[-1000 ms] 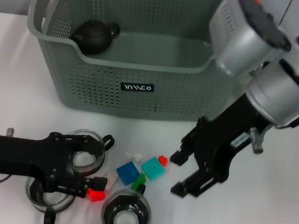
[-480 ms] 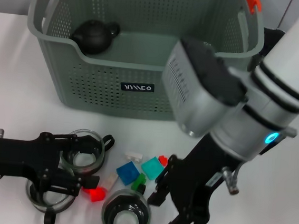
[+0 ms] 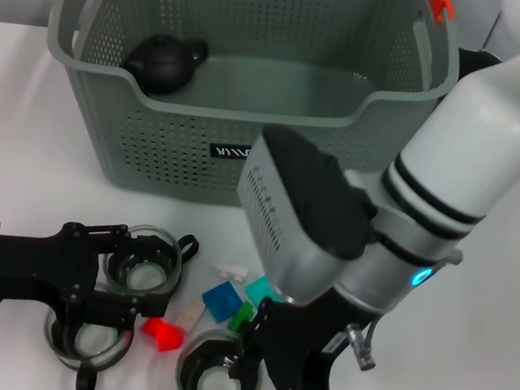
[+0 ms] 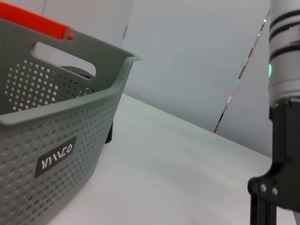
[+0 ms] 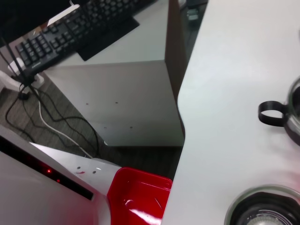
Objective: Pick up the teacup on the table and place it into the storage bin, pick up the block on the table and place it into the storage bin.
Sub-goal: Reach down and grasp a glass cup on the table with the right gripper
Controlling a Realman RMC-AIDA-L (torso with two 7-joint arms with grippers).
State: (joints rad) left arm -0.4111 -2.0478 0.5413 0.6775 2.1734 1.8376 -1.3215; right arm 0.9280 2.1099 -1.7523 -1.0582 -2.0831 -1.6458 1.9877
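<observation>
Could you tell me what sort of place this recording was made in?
Probably an office or lab. The right wrist view shows a black keyboard on a neighbouring desk and cables on carpeted floor, while the work sits on a plain white table holding the storage bin.

A teapot (image 3: 165,63) sits in the bin's (image 3: 181,155) left rear corner; cups (image 3: 146,262) and blocks (image 3: 222,300) lie on the table (image 3: 17,135) before it.

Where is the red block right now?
In the head view the red block is near the front edge, on the robot's left, at the left gripper fingertips, between two glass teacups.
</observation>
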